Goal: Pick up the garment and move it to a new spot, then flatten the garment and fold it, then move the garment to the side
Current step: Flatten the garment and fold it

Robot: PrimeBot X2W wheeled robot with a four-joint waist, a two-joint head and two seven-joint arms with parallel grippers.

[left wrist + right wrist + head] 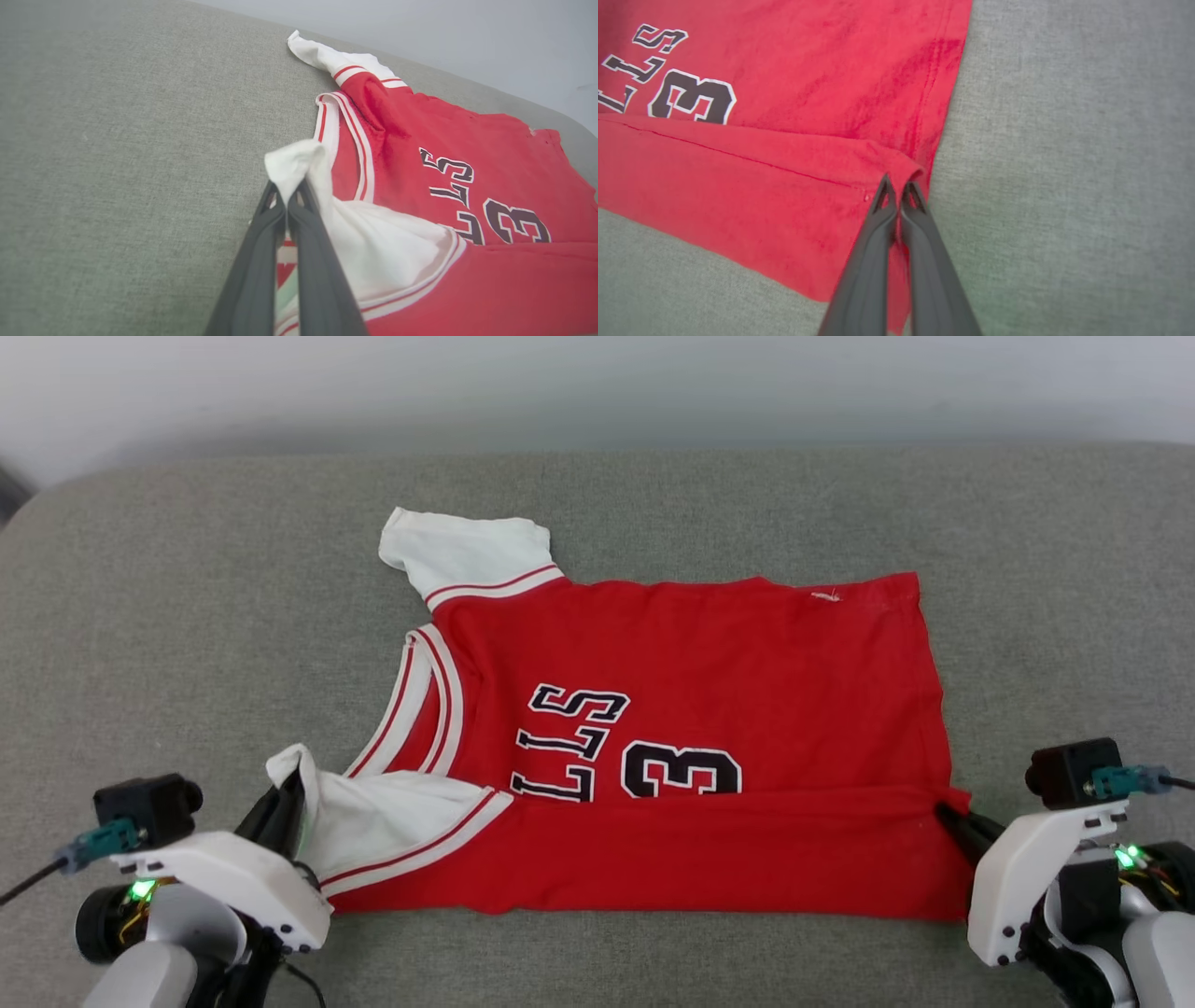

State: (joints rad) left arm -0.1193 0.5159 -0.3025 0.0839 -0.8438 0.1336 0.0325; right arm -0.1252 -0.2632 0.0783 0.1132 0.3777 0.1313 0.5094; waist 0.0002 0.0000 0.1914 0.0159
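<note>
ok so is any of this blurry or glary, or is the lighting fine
Head view: soft even light, no glare, red jersey T-shirt with white sleeves sharp on the grey woven surface. Left wrist view: left pincer soft near the lens. Right wrist view: slightly soft throughout, right pincer blurriest low down.

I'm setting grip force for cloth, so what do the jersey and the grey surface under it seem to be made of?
The garment: soft matte knit, probably cotton jersey; it folds limply and bunches where the left gripper and right gripper pinch it; lettering printed or stitched, cannot tell. The surface: grey-green woven upholstery cloth, matte, with visible weave; likely padded, judging by its rounded far edge.
</note>
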